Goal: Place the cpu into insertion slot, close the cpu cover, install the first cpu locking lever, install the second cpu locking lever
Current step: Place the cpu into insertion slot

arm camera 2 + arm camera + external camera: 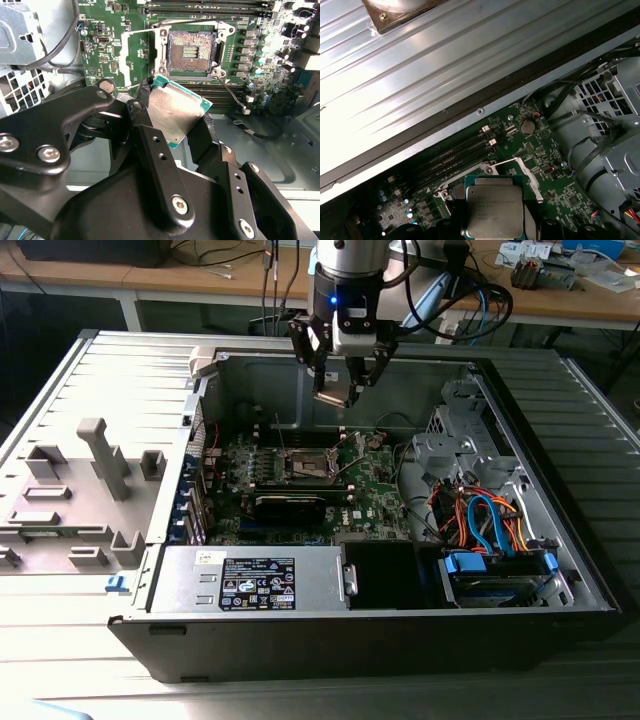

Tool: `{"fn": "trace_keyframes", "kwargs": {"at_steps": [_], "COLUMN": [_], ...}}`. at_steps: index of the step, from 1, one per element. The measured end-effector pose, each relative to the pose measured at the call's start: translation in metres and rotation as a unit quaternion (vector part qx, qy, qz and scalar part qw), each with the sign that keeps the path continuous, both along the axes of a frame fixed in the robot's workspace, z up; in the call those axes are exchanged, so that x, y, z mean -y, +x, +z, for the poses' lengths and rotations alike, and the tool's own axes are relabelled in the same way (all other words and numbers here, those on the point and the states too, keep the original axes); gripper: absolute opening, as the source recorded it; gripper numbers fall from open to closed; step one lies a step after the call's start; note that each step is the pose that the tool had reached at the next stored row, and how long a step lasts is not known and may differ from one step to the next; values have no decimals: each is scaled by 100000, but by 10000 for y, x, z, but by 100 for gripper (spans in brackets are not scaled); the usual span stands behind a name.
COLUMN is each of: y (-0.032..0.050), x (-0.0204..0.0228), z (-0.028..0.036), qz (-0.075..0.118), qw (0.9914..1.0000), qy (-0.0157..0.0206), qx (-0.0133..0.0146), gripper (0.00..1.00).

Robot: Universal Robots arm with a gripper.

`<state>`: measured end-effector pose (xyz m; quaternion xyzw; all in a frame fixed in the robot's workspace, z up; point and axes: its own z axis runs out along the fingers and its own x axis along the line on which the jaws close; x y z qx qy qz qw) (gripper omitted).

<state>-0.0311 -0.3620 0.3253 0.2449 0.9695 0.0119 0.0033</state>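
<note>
In the exterior view my hand (340,386) hangs over the open computer case (560,440), closed on the one cpu (332,395). The single insertion slot (303,462) lies straight below the hand and well apart from it. In the second wrist view the hand (175,125) pinches the cpu (177,110) by two opposite edges, with its silver face tilted. The slot (192,50) sits just beyond the chip's far corner, bare and open, and the chip looks turned out of square with it. The one cpu cover (134,55) lies flipped back beside the slot. In the first wrist view the cpu (492,210) sits in my grip, with green board beyond it.
</note>
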Motion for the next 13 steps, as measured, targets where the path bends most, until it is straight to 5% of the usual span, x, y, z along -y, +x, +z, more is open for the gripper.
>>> {"fn": "trace_keyframes", "kwargs": {"at_steps": [13], "y": [0], "x": [0], "z": [-7], "qz": [-831], "qw": [99996], "qy": [-99], "qx": [0], "gripper": [55]}}
